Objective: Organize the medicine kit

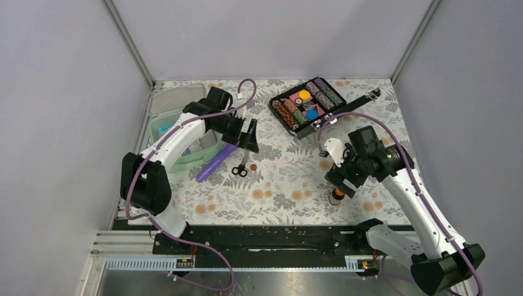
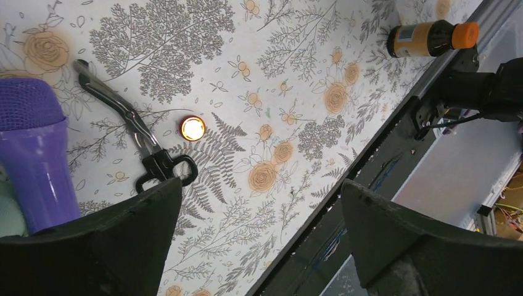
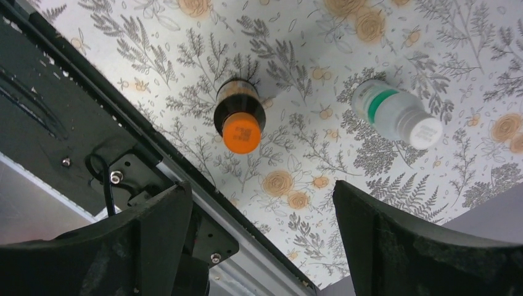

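The medicine kit [image 1: 196,158], a pale mint-green box, stands open at the table's left with its lid [image 1: 174,98] behind it, largely hidden under my left arm. My left gripper [image 1: 248,143] [image 2: 262,228] is open and empty just right of the kit. Below it lie a purple tube-shaped thing [image 1: 216,162] [image 2: 34,154] and black-handled scissors [image 1: 240,169] [image 2: 132,132]. My right gripper [image 1: 339,184] [image 3: 262,222] hovers open and empty above a brown bottle with an orange cap [image 1: 335,197] [image 3: 239,117]. A white bottle with a green band [image 1: 332,148] [image 3: 395,114] stands close by.
A black case of colourful rolls and discs [image 1: 306,106] lies open at the back centre. A small round orange thing [image 1: 253,166] [image 2: 192,127] sits beside the scissors. The black rail [image 1: 259,237] runs along the near edge. Grey walls close in the table.
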`<action>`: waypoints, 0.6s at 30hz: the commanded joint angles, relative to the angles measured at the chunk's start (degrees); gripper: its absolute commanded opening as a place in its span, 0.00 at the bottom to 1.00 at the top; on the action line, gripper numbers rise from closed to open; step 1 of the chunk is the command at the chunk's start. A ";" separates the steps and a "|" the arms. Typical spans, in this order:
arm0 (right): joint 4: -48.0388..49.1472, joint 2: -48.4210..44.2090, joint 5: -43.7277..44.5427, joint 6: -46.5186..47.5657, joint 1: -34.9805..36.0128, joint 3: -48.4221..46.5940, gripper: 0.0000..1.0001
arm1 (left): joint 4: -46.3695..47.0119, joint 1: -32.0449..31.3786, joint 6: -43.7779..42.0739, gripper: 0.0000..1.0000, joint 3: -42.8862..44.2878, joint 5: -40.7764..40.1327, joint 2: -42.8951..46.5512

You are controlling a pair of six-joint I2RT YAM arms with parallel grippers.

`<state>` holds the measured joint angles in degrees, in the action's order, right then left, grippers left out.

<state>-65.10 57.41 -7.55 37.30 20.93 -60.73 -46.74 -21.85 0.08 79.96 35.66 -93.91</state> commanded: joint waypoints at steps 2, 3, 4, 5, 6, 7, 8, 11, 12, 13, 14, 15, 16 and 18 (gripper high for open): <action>-4.42 -0.76 -1.27 2.33 -0.34 0.97 0.91 | 1.15 -0.62 0.36 0.99 2.44 0.27 0.36; -4.35 -0.54 -1.44 2.59 -0.32 1.25 0.91 | 1.82 -0.80 0.38 0.99 1.91 -0.71 0.70; -4.21 -0.27 -1.45 2.93 -0.38 1.61 0.91 | 2.31 -0.95 0.37 0.98 1.51 -0.97 1.05; -3.91 -0.01 -1.31 3.23 -0.42 1.96 0.90 | 2.67 -1.05 0.36 0.96 1.30 -1.04 1.28; -3.35 0.49 -0.97 3.54 -0.37 2.37 0.90 | 2.88 -1.09 0.36 0.95 1.12 -1.41 1.44; -2.85 0.70 -0.71 3.57 -0.37 2.54 0.90 | 3.05 -1.17 0.36 0.93 1.12 -1.65 1.63; -2.25 0.93 -0.57 3.45 -0.35 2.83 0.89 | 3.16 -1.18 0.36 0.92 1.00 -1.91 1.95; -0.95 1.44 -1.33 3.01 -0.37 3.82 0.88 | 3.03 -1.17 -1.09 0.91 0.94 -3.46 3.02; -0.66 1.46 -1.71 2.85 -0.36 4.22 0.88 | 2.81 -1.14 -1.61 0.91 0.75 -4.14 3.29; -0.42 1.42 -2.07 2.67 -0.36 4.81 0.87 | 2.67 -1.18 -2.07 0.91 0.50 -4.78 3.56; -0.31 1.37 -2.44 2.61 -0.36 5.28 0.87 | 2.63 -1.18 -2.35 0.91 0.24 -5.47 3.75; -0.29 1.27 -2.93 2.68 -0.36 5.75 0.87 | 2.62 -1.18 -2.62 0.90 0.00 -6.07 3.92; -0.22 1.07 -3.28 2.80 -0.35 6.30 0.86 | 2.70 -1.14 -2.77 0.90 -0.29 -6.65 4.07; 0.26 0.71 -3.70 3.03 -0.36 7.45 0.86 | 2.79 -1.18 -2.87 0.90 -0.46 -7.14 4.32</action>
<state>-65.49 58.78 -8.99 39.42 20.82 -54.78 -45.87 -22.79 -1.10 80.01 31.35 -92.55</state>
